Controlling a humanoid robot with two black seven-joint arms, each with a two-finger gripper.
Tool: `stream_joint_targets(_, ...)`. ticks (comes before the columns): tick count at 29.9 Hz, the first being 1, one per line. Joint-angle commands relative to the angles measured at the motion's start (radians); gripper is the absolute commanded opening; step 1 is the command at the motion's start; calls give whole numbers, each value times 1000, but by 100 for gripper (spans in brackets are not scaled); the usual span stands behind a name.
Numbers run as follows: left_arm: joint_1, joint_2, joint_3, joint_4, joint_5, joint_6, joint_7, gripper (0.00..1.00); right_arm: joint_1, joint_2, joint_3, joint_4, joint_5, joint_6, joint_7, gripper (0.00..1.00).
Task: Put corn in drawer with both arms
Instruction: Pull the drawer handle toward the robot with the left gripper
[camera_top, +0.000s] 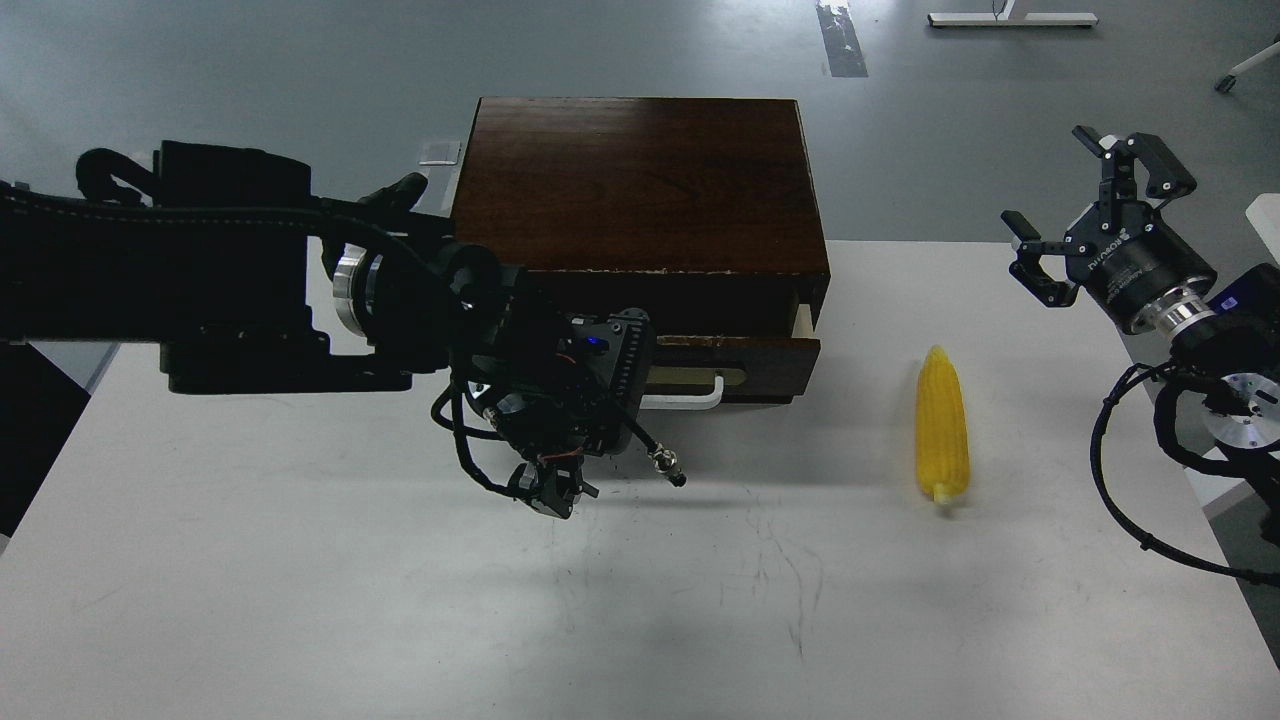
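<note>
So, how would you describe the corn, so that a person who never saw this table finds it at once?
Start at the dark brown wooden box at the far middle of the white table. Look to the right of its slightly open drawer; the corn lies there alone on the bare tabletop. It is the only bright yellow thing, ribbed and tapered at the far end.

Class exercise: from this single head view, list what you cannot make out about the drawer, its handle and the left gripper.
- drawer inside: head view, hidden under the box top.
- handle left part: covered by the left gripper.
- Left gripper's fingers: dark, indistinguishable; grip on handle unclear.
</note>
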Motion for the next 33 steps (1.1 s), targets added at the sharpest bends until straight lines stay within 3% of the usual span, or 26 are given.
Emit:
stream_joint_targets(1,0,25,-4,-42,0,0,0,98,0,-5,7,0,0,0,0,100)
stream_joint_targets(18,-14,80,-28,-110,0,0,0,98,0,-11,8,2,2,0,0,100)
stream_joint_targets(29,-69,173,-162,-151,-72,0,0,98,0,-11,8,2,2,0,0,100)
stream_joint_targets(33,-103,224,-229,-148,-272,0,0,98,0,-26,8,2,2,0,0,100)
